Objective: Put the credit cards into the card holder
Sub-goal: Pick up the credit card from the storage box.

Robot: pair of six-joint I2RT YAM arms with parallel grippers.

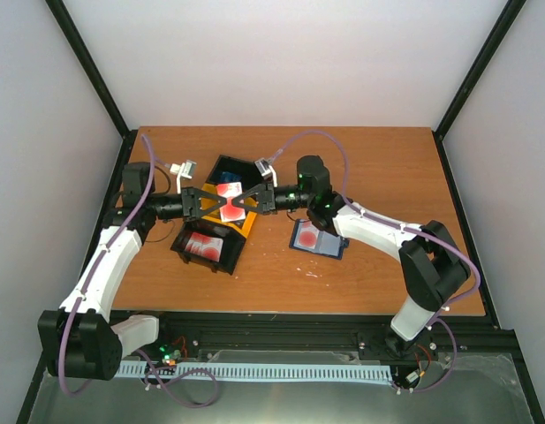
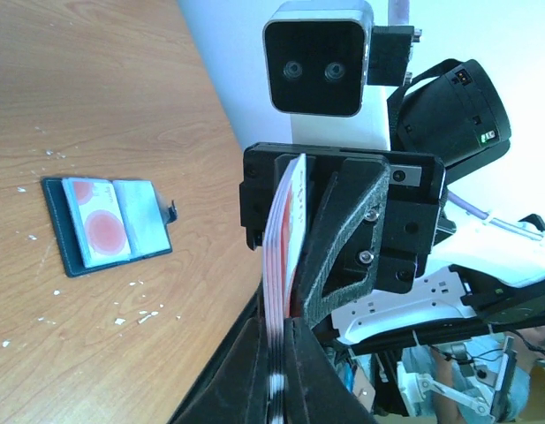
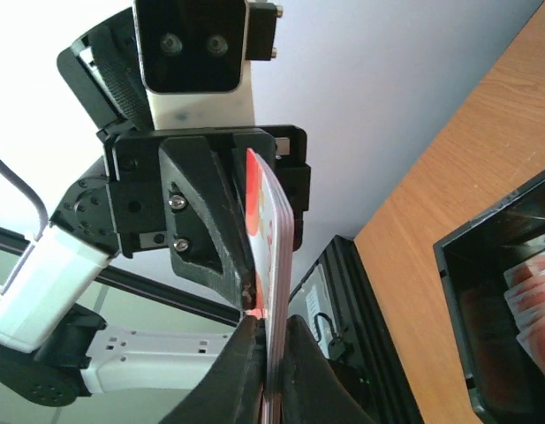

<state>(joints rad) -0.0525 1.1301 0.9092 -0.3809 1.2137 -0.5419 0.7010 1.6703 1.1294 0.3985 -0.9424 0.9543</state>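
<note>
A small stack of red and white credit cards (image 1: 229,210) hangs in the air between both grippers, above the bins. My left gripper (image 1: 215,206) is shut on one end of the stack and my right gripper (image 1: 243,204) is shut on the other end. In the left wrist view the cards (image 2: 285,238) stand edge-on between my left gripper (image 2: 288,344) and the right one facing it. In the right wrist view the stack (image 3: 274,238) sits in my right gripper (image 3: 270,344). The dark blue card holder (image 1: 318,237) lies open on the table with one red card in it; the left wrist view (image 2: 109,225) shows it too.
A black bin (image 1: 208,248) holding more red cards sits at the front left, also in the right wrist view (image 3: 510,300). A black and yellow bin (image 1: 237,173) stands behind the grippers. Small white flecks (image 2: 131,314) lie on the wooden table.
</note>
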